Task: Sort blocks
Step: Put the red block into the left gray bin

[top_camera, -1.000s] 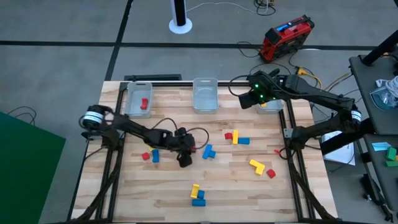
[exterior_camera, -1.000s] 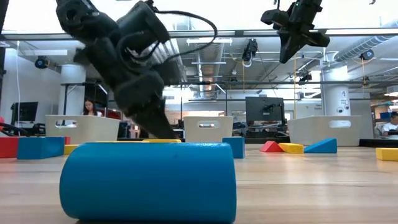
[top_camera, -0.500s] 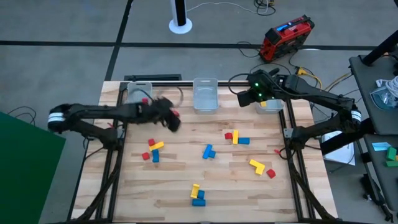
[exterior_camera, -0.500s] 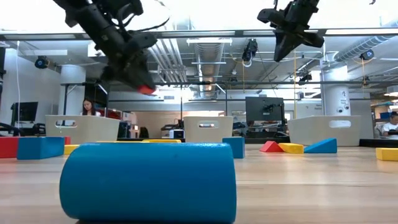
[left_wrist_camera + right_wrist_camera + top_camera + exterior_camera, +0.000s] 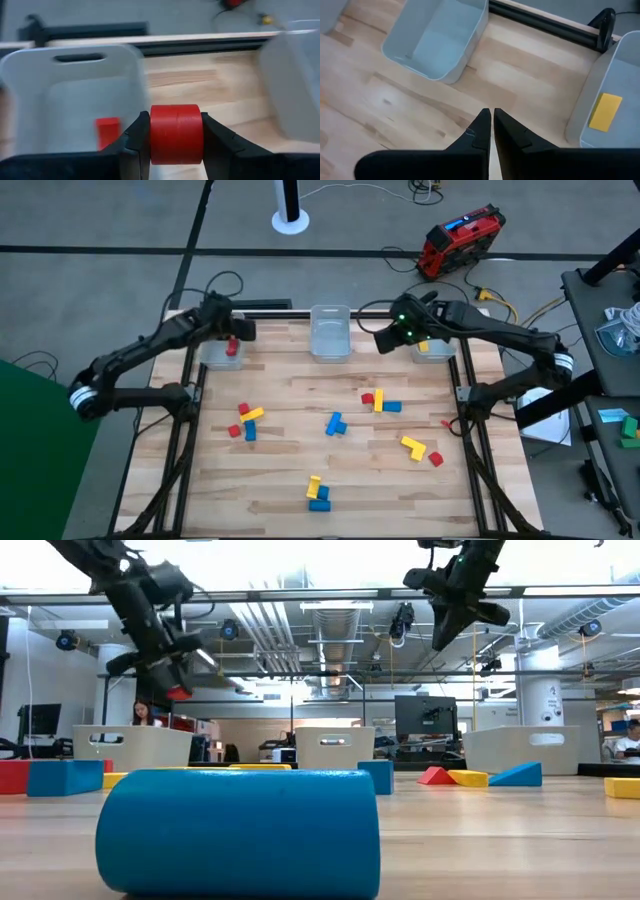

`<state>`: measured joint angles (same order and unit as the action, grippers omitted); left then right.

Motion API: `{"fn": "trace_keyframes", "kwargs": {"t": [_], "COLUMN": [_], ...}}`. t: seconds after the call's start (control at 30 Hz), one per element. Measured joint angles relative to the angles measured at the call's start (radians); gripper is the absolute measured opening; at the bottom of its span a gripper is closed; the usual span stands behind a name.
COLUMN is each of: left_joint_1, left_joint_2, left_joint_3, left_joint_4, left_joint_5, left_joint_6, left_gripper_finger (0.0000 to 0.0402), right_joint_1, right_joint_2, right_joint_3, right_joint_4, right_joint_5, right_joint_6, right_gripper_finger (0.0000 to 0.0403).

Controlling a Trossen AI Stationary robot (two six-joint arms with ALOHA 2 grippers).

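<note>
L gripper (image 5: 176,134) is clamping a red cylinder block (image 5: 176,133) between its fingers, hovering over the right edge of the left bin (image 5: 216,340) at the far-left corner of the tabletop (image 5: 300,470). In the low view the L gripper (image 5: 172,680) is sitting high above the bin w/ the red block (image 5: 178,693) showing at its tip. One red block (image 5: 108,130) is already lying inside that bin, just beside the held one in the wrist view; also visible from above (image 5: 232,349).

R gripper (image 5: 491,125) is hanging in the air between the middle bin (image 5: 330,332) and the right bin (image 5: 437,350), fingers nearly touching, nothing between them. A yellow block (image 5: 605,111) is lying in the right bin.

Rest of the blocks are lying loose on the tabletop, well apart from both grippers: red/yellow/blue cluster (image 5: 244,421) on the left, blue L-shape (image 5: 335,423) mid, red/yellow/blue group (image 5: 379,401) right of centre, yellow L (image 5: 412,446) w/ small red block (image 5: 436,459) beside it, yellow + blue pair (image 5: 317,494) near the front edge. Blue cylinder (image 5: 238,832) is filling the foreground of the low view.
</note>
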<state>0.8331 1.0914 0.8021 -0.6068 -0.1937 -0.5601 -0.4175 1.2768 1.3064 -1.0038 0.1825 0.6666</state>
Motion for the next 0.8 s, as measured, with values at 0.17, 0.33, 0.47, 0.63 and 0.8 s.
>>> {"fn": "trace_keyframes", "kwargs": {"t": [0.17,0.33,0.47,0.63,0.8], "left_joint_1": [0.087,0.129,0.127,0.126,0.126], "left_joint_2": [0.06,0.099,0.128,0.178,0.213], "left_joint_3": [0.0,0.002,0.013,0.036,0.056], "left_joint_4": [-0.067,-0.089,-0.097,-0.127,-0.146], "left_joint_5": [0.002,-0.002,-0.011,-0.039,-0.053], "left_joint_6": [0.038,0.067,0.056,0.05,0.043], "left_gripper_finger": [0.0104,0.0104,0.0104,0.012,0.0155], "right_joint_1": [0.0,0.0,0.0,0.0,0.0], "right_joint_2": [0.046,0.074,0.081,0.08,0.075], "right_joint_3": [0.0,0.0,0.0,0.0,0.0], "right_joint_4": [0.0,0.0,-0.001,-0.001,-0.001], "right_joint_5": [-0.029,-0.032,-0.032,-0.032,-0.032], "right_joint_6": [-0.03,-0.032,-0.038,-0.039,-0.039], "right_gripper_finger": [0.0013,0.0013,0.0013,0.0013,0.0013]}}
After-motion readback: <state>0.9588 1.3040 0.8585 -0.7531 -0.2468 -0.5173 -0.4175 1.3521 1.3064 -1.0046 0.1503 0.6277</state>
